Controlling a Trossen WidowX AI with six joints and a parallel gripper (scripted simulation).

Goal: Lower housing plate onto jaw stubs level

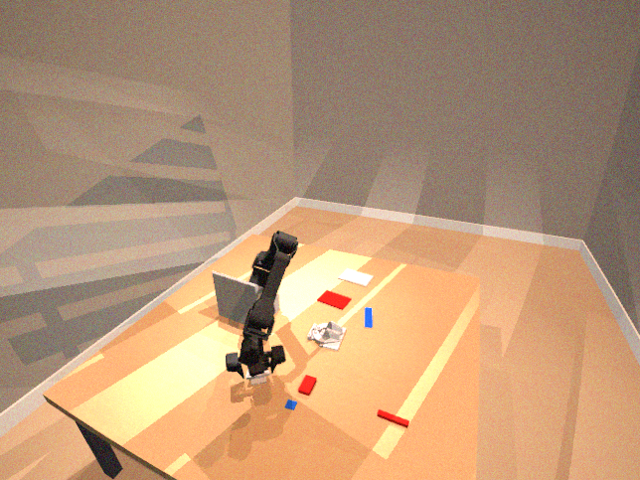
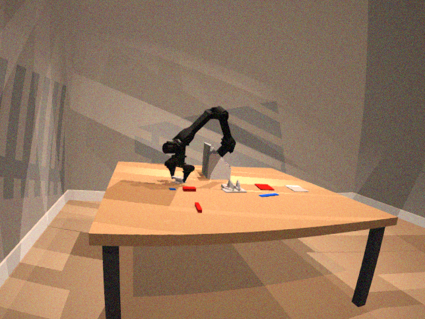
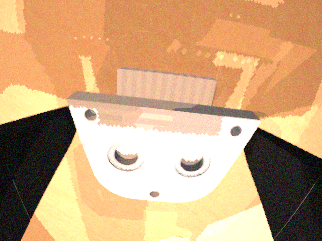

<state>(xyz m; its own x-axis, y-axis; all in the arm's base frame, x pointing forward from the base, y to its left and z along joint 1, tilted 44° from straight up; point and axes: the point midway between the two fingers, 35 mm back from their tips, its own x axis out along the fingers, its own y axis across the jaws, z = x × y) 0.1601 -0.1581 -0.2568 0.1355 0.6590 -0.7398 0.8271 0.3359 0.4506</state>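
Wrist view: the wide-open, empty gripper [image 1: 257, 369] [image 2: 178, 179] [image 3: 162, 123] straddles the housing plate [image 1: 258, 379] [image 2: 178, 179] [image 3: 150, 175]; centre it before closing evenly.

Little room to spare between the spread gripper [image 1: 257, 367] [image 2: 178, 179] [image 3: 165, 121] fingers, nearly spanned by the white plate [image 1: 258, 379] [image 2: 176, 179] [image 3: 155, 178]. Low obstacles near one side: red block [image 1: 307, 385] [image 2: 189, 189], blue square [image 1: 290, 404] [image 2: 172, 189].

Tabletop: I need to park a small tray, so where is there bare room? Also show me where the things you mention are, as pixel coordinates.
Right of the blue strip [image 1: 368, 317] [image 2: 268, 195], toward the table's far right edge in the top view. It is crowded around the gripper [image 1: 257, 370] [image 2: 177, 179], housing plate [image 1: 258, 379] [image 2: 178, 179] [image 3: 160, 148] and red block [image 1: 307, 385] [image 2: 189, 189].
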